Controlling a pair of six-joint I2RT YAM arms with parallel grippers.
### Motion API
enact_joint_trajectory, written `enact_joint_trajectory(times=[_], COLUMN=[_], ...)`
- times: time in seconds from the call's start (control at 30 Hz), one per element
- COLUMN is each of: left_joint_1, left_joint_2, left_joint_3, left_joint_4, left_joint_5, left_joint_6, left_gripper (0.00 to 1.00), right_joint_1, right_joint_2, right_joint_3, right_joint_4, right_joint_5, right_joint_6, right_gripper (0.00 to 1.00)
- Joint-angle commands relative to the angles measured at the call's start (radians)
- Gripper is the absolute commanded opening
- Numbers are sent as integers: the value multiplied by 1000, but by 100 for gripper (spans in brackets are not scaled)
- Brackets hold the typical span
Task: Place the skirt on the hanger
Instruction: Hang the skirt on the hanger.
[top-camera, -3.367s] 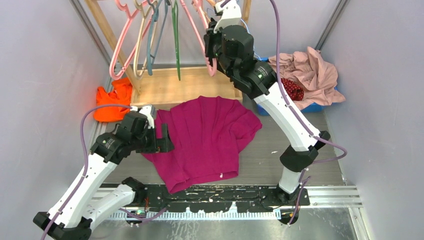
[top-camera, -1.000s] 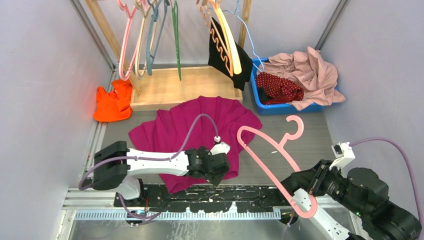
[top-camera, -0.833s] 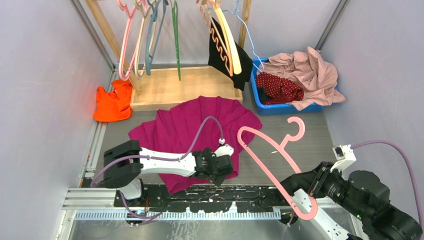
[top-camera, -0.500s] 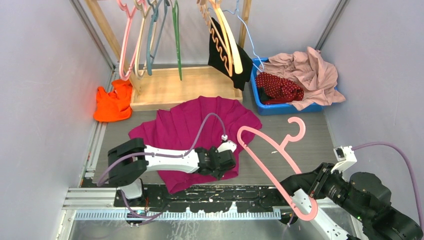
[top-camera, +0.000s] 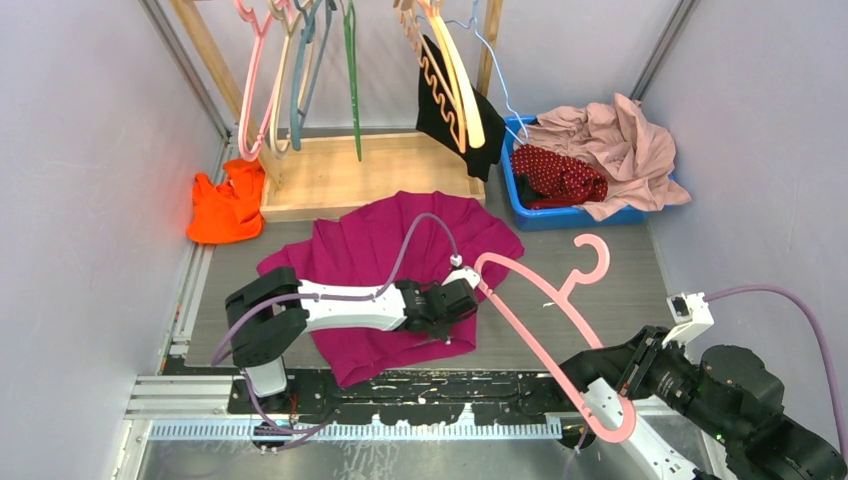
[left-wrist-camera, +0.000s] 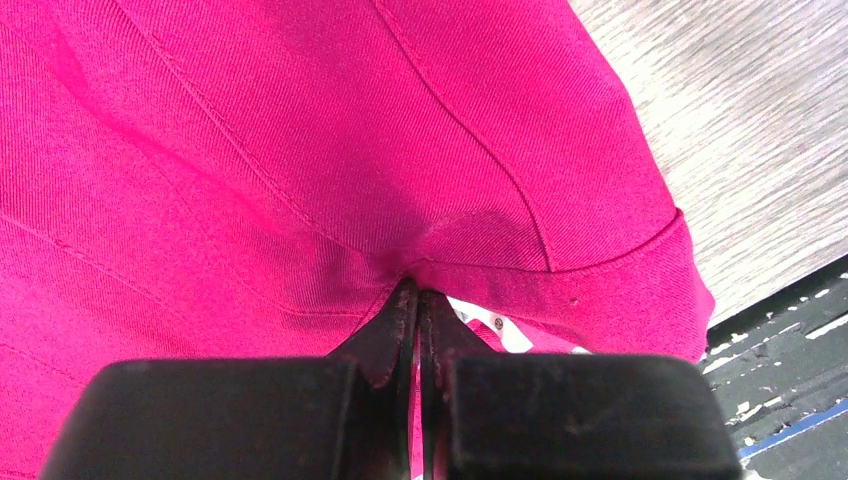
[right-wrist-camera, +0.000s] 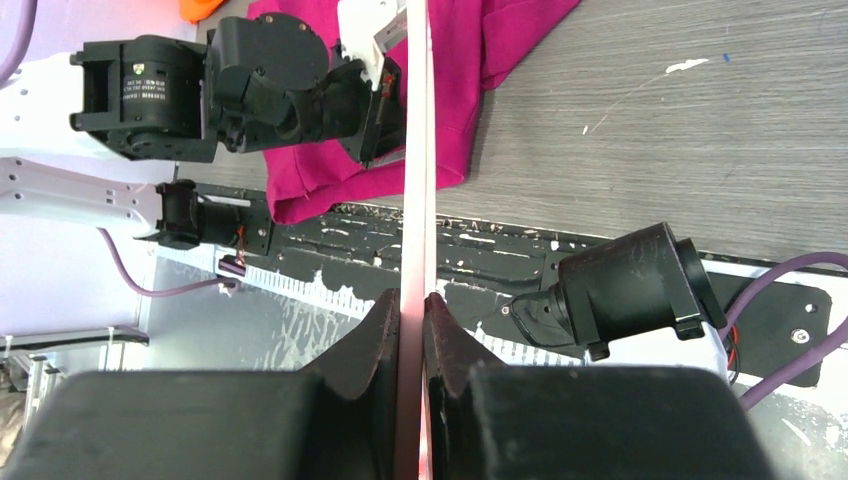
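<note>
The grey bench carries a plain magenta garment spread flat. The left pincer has just gone from wide open to clenched on that garment's hem near a corner, after sliding along it towards the pink hanger. The right pincer is clamped on the hanger's bar and holds it slanted above the bench's right side. The dotted dark red skirt lies untouched in the blue bin at the far right, well apart from both arms. I judge the grip has gone to the magenta piece, so the dotted skirt is no nearer the hanger.

Most of the skirt is buried under a pale pink garment. The hanger's lower end shows in front of the right arm. I cannot tell how many layers the left pinch holds.
</note>
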Motion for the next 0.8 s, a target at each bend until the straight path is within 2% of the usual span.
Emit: enact_joint_trajectory(times=[0.0, 0.5, 0.77], left_joint_1=[31, 120, 154], left_joint_2=[-11, -23, -46], left_joint_3=[45, 160, 156], left_joint_4=[56, 46, 28], left_joint_5=[19, 83, 110], left_joint_6=[31, 103, 125], left_gripper=[0, 0, 0], right_joint_1=[-3, -4, -3], right_joint_2=[-2, 9, 5], right_joint_3=[17, -32, -56], right_joint_4=[-117, -135, -135], right_joint_5=[-49, -129, -348], right_joint_6=[-18, -18, 10], right_gripper=[1, 1, 1])
